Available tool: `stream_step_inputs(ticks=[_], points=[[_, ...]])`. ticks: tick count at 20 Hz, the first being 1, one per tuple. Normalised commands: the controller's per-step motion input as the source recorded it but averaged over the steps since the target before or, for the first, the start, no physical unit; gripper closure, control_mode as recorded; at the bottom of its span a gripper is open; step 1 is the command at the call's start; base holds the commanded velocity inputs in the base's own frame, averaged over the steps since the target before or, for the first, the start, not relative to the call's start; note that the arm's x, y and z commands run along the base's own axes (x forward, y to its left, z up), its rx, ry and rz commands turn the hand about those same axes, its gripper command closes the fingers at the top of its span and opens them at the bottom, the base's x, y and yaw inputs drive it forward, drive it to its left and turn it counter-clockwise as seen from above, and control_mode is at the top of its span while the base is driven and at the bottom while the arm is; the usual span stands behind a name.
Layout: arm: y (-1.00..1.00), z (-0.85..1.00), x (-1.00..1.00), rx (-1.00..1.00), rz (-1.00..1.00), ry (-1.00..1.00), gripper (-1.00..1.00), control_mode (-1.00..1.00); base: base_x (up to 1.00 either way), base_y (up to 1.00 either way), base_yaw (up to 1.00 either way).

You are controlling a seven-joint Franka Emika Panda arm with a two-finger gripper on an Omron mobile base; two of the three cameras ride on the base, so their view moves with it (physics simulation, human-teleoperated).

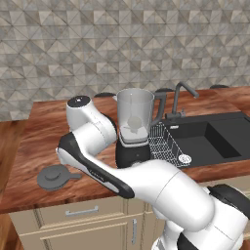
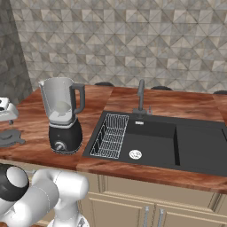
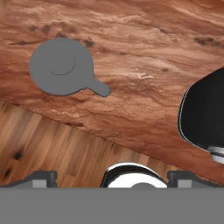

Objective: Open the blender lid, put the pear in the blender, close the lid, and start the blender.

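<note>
The blender (image 2: 64, 117) is standing upright, its clear jar open-topped, the pale pear (image 2: 62, 108) sitting inside. In the hand view its black base is showing right of the jaws, while the blender lid (image 3: 62, 65) is lying flat ahead-left of them.

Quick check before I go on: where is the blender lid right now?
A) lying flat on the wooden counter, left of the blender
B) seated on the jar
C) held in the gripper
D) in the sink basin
A: the blender lid lies flat on the counter left of the blender, whose jar top is uncovered with the pear inside.
</note>
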Motion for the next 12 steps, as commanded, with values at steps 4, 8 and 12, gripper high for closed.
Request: stream_step_inputs(ticks=[4,8,12], points=[[0.00,-0.56,0.35,0.00,0.27,0.11,-1.00,-1.00,0.00,0.00,0.00],[0.00,-0.43,0.08,0.00,0.23,0.01,-1.00,-1.00,0.00,0.00,0.00],[0.00,-0.31,0.02,0.00,0.11,0.00,-1.00,-1.00,0.00,0.00,0.00]])
